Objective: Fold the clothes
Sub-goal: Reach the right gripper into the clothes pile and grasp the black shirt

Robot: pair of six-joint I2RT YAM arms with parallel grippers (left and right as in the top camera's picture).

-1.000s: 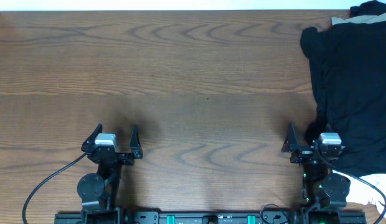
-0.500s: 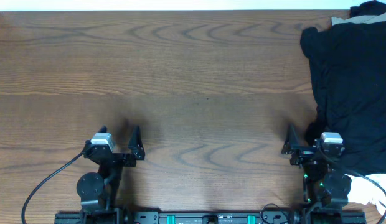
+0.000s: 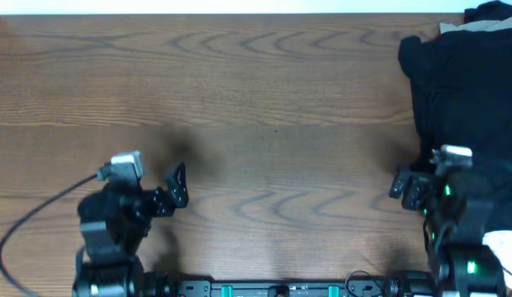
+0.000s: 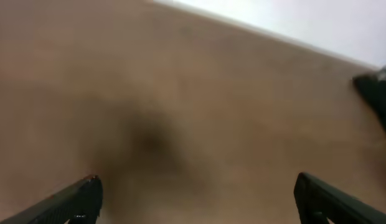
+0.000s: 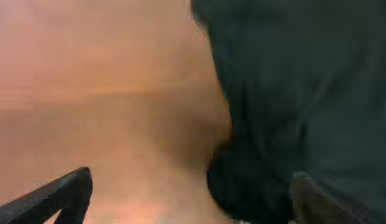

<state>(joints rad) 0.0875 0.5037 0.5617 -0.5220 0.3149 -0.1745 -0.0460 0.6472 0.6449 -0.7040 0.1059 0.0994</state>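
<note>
Overhead view: wood-grain surface [image 3: 264, 82], mostly bare. Black garment [image 3: 471, 99] lies bunched at the right edge of the surface, running from the far right corner down toward the right arm. No logo can be made out on it. A beige garment [image 3: 479, 27] shows at the far right corner, touching the black one. A white item [image 3: 505, 243] sits at the near right edge.

Left fingers [image 4: 78, 199]: spread wide, gripping nothing. The left wrist view is blurred and shows bare wood between them. They sit at the near left, well apart from the black garment.

Right fingers [image 5: 62, 193]: spread wide, gripping nothing. The right wrist view is also blurred. One finger is over bare wood and the other over black fabric, with the garment's edge between them. I cannot tell whether they touch the fabric.
</note>
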